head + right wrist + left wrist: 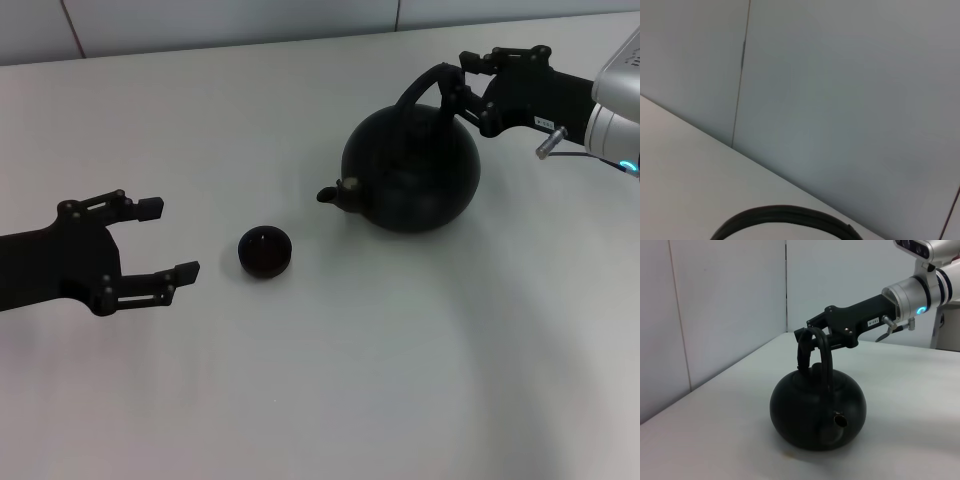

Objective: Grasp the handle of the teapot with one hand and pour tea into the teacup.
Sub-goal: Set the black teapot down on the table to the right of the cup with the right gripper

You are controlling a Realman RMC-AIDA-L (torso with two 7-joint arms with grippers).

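While the right gripper [462,85] sits at the handle, the status reads as follows.

Teapot [411,170]: large, round, matte black; rests upright on the white table [400,380], on the robot's right side, well apart from the edge nearest the robot.
Handle [420,88]: tall black arch over the lid; the right wrist view shows only its curved top [785,216].
Spout [338,193]: short, stubby, directed toward the teacup.
Teacup [265,251]: small, low, black, handleless; stands near the spout, between teapot and left gripper.
Right gripper: fingers [815,335] straddle the top of the arch, one on each side; whether they are clenched on the band cannot be told.
Left gripper [170,240]: released, fingers spread, hovering beside the teacup on its far side from the pot.
Risk, slip: the handle is smooth and the pot looks heavy; a weak clamp would likely let the band rotate in the fingers during lift.
Risk, swing: a grip off the arch's centre could tilt the pot early and spill.
Risk, overshoot: the cup mouth is small; a fast tilt may pour past it or knock it.
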